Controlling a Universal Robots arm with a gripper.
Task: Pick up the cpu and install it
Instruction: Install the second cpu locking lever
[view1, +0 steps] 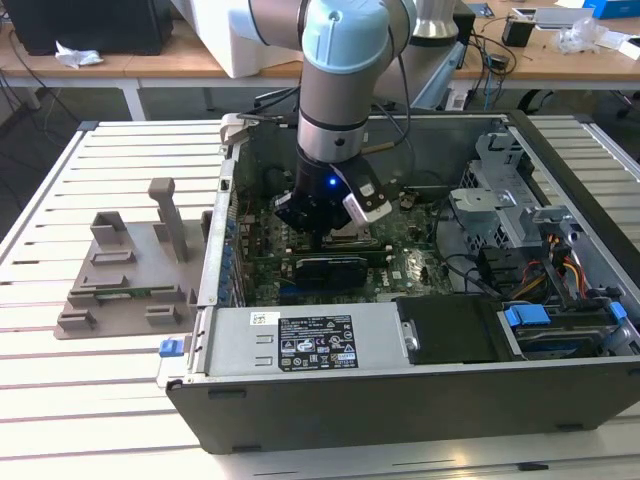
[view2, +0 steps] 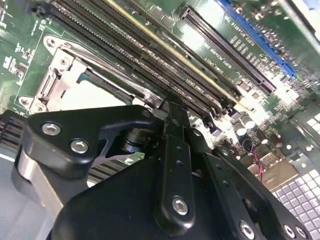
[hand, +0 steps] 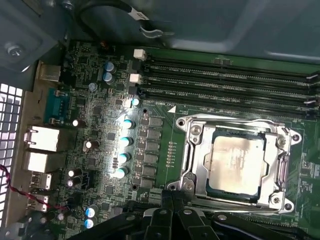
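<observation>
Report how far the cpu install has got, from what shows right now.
Done, by the look of it: the cpu lies flat inside the motherboard socket, its metal frame around it, in the first wrist view. In hand: nothing that shows; the gripper hangs low inside the computer case, over the green motherboard. Left: whether the chip is fully seated or clamped cannot be told.

— Lighting check? 
— Exterior view: I read even, bright room light; the case interior sits in shade under the arm, where a small blue lamp glows. 
— Wrist views? 
— First: I see glare whitening the cpu and capacitors. Second: the gripper is sharp, its screws and edges clear; the motherboard is washed out at one edge.
</observation>
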